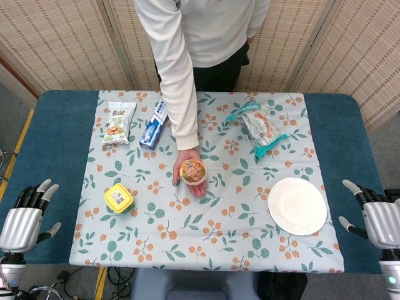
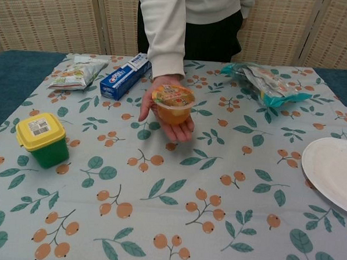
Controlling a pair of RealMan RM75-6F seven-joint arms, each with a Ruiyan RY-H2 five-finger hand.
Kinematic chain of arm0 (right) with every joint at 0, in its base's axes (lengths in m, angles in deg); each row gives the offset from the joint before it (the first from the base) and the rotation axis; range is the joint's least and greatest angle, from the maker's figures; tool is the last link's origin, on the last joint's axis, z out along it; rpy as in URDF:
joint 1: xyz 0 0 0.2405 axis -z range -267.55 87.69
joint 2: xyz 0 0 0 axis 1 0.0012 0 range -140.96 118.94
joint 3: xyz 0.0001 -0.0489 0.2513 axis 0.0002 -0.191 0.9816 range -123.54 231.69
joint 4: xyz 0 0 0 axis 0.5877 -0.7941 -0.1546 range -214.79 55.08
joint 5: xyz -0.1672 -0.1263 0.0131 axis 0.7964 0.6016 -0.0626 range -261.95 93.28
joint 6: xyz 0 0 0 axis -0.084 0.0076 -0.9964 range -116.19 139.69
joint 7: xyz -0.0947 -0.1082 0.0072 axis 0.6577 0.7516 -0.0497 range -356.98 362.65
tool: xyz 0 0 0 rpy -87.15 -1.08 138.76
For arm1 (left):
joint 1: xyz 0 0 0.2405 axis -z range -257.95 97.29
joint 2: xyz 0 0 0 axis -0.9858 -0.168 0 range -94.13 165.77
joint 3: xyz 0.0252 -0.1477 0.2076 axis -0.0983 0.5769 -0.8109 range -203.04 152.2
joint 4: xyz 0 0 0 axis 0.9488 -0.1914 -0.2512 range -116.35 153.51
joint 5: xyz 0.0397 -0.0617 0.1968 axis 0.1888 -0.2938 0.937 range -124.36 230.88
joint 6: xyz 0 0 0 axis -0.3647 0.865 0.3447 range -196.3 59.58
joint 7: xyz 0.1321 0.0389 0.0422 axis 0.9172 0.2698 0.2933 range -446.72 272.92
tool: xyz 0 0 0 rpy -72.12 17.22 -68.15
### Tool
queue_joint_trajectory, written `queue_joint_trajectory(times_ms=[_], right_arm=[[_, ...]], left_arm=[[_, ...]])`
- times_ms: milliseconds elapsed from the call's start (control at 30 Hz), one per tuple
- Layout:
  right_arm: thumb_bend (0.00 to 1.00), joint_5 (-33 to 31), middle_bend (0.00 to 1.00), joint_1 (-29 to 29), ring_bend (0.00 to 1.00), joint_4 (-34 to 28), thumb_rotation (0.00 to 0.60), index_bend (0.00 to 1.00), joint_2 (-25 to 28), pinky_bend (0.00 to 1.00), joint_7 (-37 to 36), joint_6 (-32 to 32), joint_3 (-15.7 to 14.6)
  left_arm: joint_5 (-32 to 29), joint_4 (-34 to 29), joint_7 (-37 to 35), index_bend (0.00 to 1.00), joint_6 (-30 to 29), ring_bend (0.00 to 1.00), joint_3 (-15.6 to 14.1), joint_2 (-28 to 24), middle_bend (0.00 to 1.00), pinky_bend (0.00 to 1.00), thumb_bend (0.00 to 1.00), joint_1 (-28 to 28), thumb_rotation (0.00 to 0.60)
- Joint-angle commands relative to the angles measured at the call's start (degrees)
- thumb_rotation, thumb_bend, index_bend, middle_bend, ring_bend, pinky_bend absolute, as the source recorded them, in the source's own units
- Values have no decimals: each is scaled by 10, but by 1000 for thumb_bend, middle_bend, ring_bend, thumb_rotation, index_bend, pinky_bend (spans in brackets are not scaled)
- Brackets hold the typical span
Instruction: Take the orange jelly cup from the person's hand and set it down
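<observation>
Orange jelly cup [image 1: 192, 171]: upright on the person's hand [image 1: 189, 176], palm up, above table centre. Left hand [image 1: 26, 215] at 8 o'clock and right hand [image 1: 377, 214] at 4 o'clock, both empty, fingers spread, at the table edges. Left appears slightly nearer; yellow-lidded tub [image 1: 119, 199] lies along its path.

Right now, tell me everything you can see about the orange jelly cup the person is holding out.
The jelly cup is a small clear plastic tub of orange jelly with pale fruit pieces inside, sealed by a printed foil lid in orange, yellow and green. It stands upright on the person's hand, which is held palm up over the middle of the flowered tablecloth. Only that palm and its fingers touch it; neither robot hand is near.
</observation>
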Motion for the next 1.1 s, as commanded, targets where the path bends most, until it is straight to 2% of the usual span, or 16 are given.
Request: queue_joint_trajectory(times_ms=[33,467,700,967,1100], right_arm=[[183,1,279,-1,269,0,600,163,0,385,-1,-1,0],[183,13,279,-9,269,-7,600,163,5,385,5,-11,-2],[184,40,279,-45,269,-34,600,163,22,385,20,-44,5],[184,49,257,-132,268,-81,600,159,33,385,49,-149,28],[183,31,217,-186,230,-95,600,108,23,385,60,-222,42]], left_arm=[[0,0,0,111,-1,112,0,1,31,102,177,0,600],[-1,2,-1,111,-3,112,0,-1,31,102,177,-2,600],[1,2,-1,111,-2,112,2,0,31,102,177,1,600],[4,0,0,111,-7,112,0,-1,31,102,177,-1,600],[4,0,0,111,-10,112,-1,-2,31,102,177,-4,600]])
